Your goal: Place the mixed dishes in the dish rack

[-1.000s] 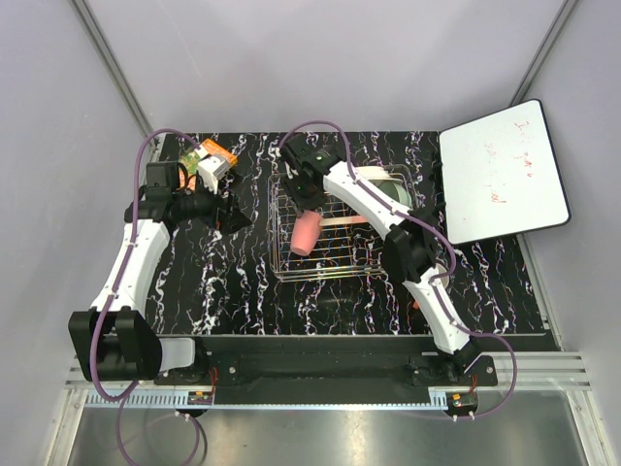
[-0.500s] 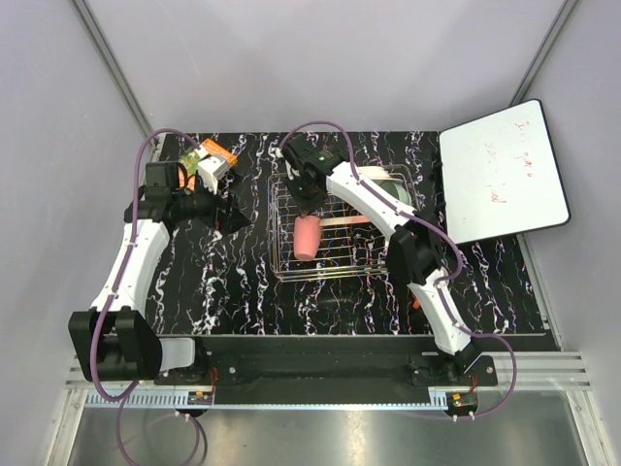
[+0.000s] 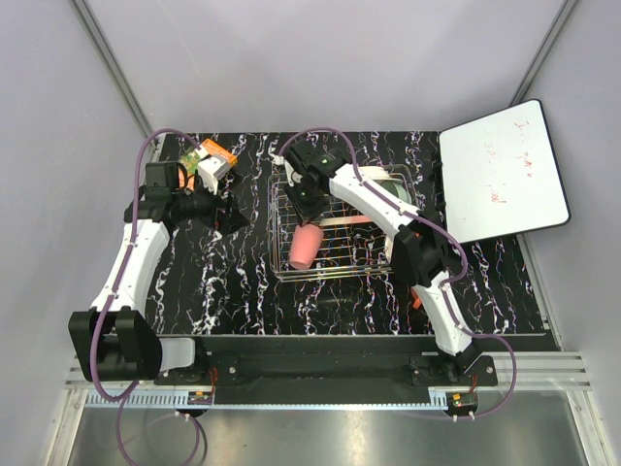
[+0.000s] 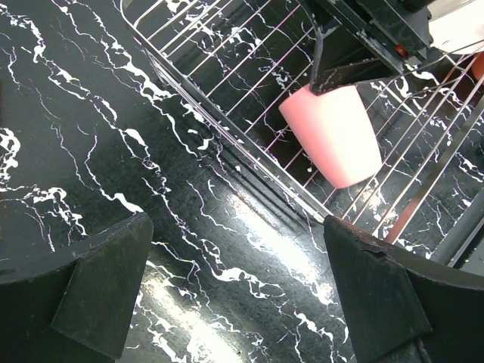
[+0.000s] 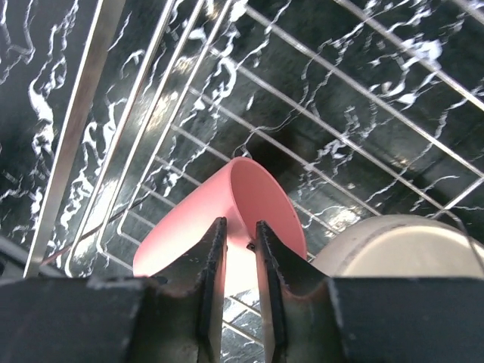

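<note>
The tumbler (image 3: 305,248) is held tilted in the rack (image 3: 340,260), at its 8 o'clock, its rim pinched by the nearly closed right tool (image 3: 309,209), one finger inside. The left tool (image 3: 233,216) is spread wide and empty above the desk (image 3: 223,282), at the rack's 9 o'clock.

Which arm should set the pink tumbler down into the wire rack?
Right. The right tool pinches the rim of the pink tumbler, which hangs inside the silvery wire dish rack. The left tool is open, over the black marbled tabletop beside the rack.
</note>
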`<state>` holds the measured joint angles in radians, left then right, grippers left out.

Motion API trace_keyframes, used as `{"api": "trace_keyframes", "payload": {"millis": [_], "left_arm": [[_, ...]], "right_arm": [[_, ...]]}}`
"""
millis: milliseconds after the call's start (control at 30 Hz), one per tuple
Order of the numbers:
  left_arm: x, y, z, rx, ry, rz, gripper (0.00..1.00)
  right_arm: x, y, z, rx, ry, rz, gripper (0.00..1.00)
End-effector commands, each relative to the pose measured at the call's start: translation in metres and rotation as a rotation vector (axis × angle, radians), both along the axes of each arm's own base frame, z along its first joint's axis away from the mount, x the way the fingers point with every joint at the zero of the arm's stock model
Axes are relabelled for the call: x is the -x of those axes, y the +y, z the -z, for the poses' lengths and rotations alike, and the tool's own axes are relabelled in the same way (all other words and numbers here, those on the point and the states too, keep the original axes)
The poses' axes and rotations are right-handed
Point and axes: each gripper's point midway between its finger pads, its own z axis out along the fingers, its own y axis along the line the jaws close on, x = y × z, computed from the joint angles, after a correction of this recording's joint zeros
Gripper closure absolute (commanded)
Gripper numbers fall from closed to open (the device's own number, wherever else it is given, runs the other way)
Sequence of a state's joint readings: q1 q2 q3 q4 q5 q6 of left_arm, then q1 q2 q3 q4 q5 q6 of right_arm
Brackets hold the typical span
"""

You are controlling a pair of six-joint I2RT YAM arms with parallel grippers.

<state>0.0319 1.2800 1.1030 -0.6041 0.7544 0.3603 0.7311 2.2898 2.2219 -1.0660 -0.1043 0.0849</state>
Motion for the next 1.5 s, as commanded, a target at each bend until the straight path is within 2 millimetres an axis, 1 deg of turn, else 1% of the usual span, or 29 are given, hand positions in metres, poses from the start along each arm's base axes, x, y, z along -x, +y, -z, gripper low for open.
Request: {"api": "trace_keyframes", "payload": {"millis": [0, 133, 167, 367, 433, 467, 500, 533, 600, 633, 667, 800, 833, 867, 933, 967, 1000, 1033, 1067, 1100, 1133, 1167, 1200, 1233, 1267, 1300, 1367, 1433, 1467], "left_arm": [[-0.007, 0.006, -0.011, -0.029, -0.071, -0.003, 0.01], [-0.007, 0.006, -0.012, -0.03, -0.075, -0.004, 0.01], [-0.007, 0.006, -0.012, -0.031, -0.074, -0.002, 0.01], [-0.008, 0.008, -0.011, -0.042, -0.081, -0.006, 0.01], [-0.008, 0.008, -0.011, -0.041, -0.083, -0.003, 0.01], [-0.008, 0.008, -0.011, -0.041, -0.083, -0.005, 0.01], [-0.007, 0.008, -0.01, -0.041, -0.08, -0.003, 0.01], [-0.007, 0.008, -0.01, -0.041, -0.08, -0.005, 0.01], [-0.006, 0.007, -0.008, -0.04, -0.076, -0.003, 0.01], [-0.007, 0.008, -0.008, -0.039, -0.076, -0.004, 0.01], [-0.006, 0.007, -0.007, -0.037, -0.075, -0.002, 0.01], [-0.006, 0.007, -0.006, -0.035, -0.069, -0.001, 0.01], [-0.007, 0.007, -0.006, -0.035, -0.071, -0.003, 0.01], [-0.007, 0.007, -0.006, -0.034, -0.068, -0.002, 0.01], [-0.007, 0.007, -0.005, -0.034, -0.067, -0.002, 0.01], [-0.007, 0.006, -0.005, -0.031, -0.062, -0.002, 0.01], [-0.007, 0.007, -0.005, -0.033, -0.064, -0.004, 0.01], [-0.007, 0.007, -0.005, -0.034, -0.066, -0.004, 0.01], [-0.007, 0.007, -0.006, -0.033, -0.066, -0.005, 0.01], [-0.007, 0.008, -0.005, -0.036, -0.065, -0.007, 0.01], [-0.007, 0.007, -0.005, -0.036, -0.066, -0.005, 0.01], [-0.007, 0.008, -0.005, -0.039, -0.065, -0.006, 0.01], [-0.007, 0.008, -0.006, -0.038, -0.067, -0.009, 0.01], [-0.007, 0.008, -0.005, -0.039, -0.066, -0.006, 0.01], [-0.006, 0.008, -0.005, -0.038, -0.065, -0.007, 0.01], [-0.007, 0.007, -0.006, -0.037, -0.068, -0.004, 0.01], [-0.007, 0.007, -0.006, -0.036, -0.066, -0.007, 0.01], [-0.007, 0.007, -0.006, -0.036, -0.066, -0.007, 0.01], [-0.007, 0.007, -0.007, -0.036, -0.068, -0.009, 0.01]], "right_arm": [[0.024, -0.005, -0.012, -0.031, 0.059, -0.066, 0.75], [0.04, -0.01, -0.007, -0.031, 0.113, -0.084, 0.78], [0.044, -0.011, -0.007, -0.034, 0.123, -0.088, 0.75], [0.061, -0.017, -0.005, -0.041, 0.173, -0.096, 0.75], [0.062, -0.016, -0.009, -0.049, 0.18, -0.086, 0.65], [0.063, -0.016, -0.011, -0.053, 0.182, -0.083, 0.53], [0.065, -0.015, -0.014, -0.061, 0.191, -0.083, 0.45], [0.064, -0.014, -0.017, -0.068, 0.183, -0.082, 0.43], [0.055, -0.018, -0.029, -0.055, 0.127, -0.062, 0.34], [0.05, -0.017, -0.04, -0.065, 0.091, -0.052, 0.15], [0.046, -0.017, -0.053, -0.078, 0.056, -0.045, 0.01], [0.038, -0.016, -0.105, -0.131, -0.098, -0.007, 0.0], [0.04, -0.017, -0.108, -0.139, -0.113, 0.003, 0.0], [0.046, -0.018, -0.132, -0.183, -0.167, 0.005, 0.0], [0.056, -0.011, -0.135, -0.211, -0.221, 0.013, 0.0], [0.065, -0.015, -0.155, -0.252, -0.271, 0.013, 0.0], [0.073, -0.012, -0.139, -0.249, -0.281, 0.011, 0.0], [0.08, -0.014, -0.138, -0.264, -0.294, 0.01, 0.0], [0.092, -0.022, -0.154, -0.315, -0.328, 0.01, 0.0], [0.099, -0.022, -0.129, -0.341, -0.314, 0.025, 0.01], [0.107, -0.022, -0.127, -0.391, -0.31, 0.024, 0.0], [0.115, -0.019, -0.157, -0.531, -0.364, 0.014, 0.0], [0.128, -0.025, -0.125, -0.527, -0.306, 0.028, 0.0], [0.132, -0.027, -0.123, -0.558, -0.308, 0.034, 0.0], [0.134, -0.027, -0.137, -0.628, -0.346, 0.035, 0.0], [0.139, -0.032, -0.117, -0.617, -0.323, 0.041, 0.0], [0.139, -0.03, -0.116, -0.651, -0.341, 0.04, 0.0], [0.138, -0.028, -0.1, -0.643, -0.321, 0.05, 0.03], [0.136, -0.025, -0.099, -0.652, -0.32, 0.05, 0.05]]}}
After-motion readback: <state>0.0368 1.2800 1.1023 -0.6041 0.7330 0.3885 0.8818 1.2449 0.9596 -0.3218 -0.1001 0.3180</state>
